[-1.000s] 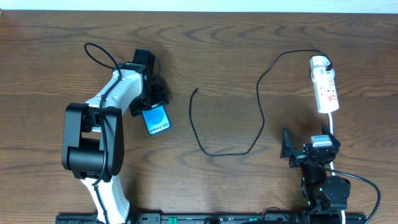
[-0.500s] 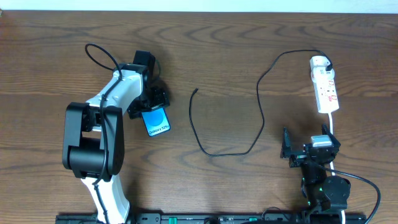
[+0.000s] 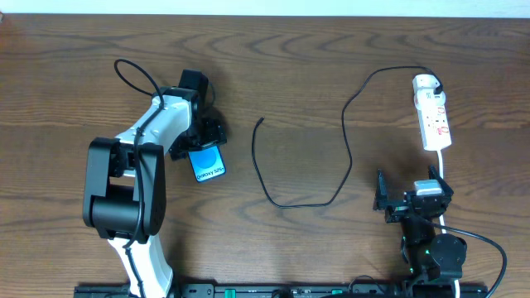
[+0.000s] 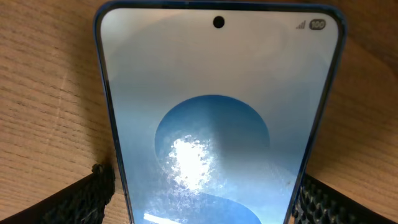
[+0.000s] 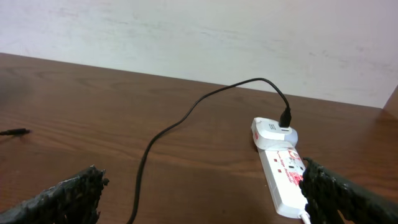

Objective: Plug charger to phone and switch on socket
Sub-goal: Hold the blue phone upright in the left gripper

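Note:
The phone point(image 3: 210, 165) lies flat on the table at the left, its blue screen up; it fills the left wrist view point(image 4: 217, 124). My left gripper point(image 3: 203, 145) point(image 4: 202, 199) is shut on the phone's side edges. The charger, a thin black cable point(image 3: 348, 157) point(image 5: 186, 118), runs from the white adapter point(image 3: 425, 83) point(image 5: 270, 132) in a loop to its plug tip point(image 3: 261, 122) point(image 5: 12, 132), which lies loose at mid-table. The socket, a white power strip point(image 3: 435, 120) point(image 5: 283, 180), lies at the right. My right gripper point(image 3: 412, 199) point(image 5: 202, 186) is open and empty, in front of the strip.
The strip's white cord point(image 3: 441, 165) runs toward the right arm's base. The table's far edge meets a white wall point(image 5: 199, 31).
The phone, held in my left gripper, has shifted slightly toward the front of the table. The right arm, the cable and the strip have not moved.

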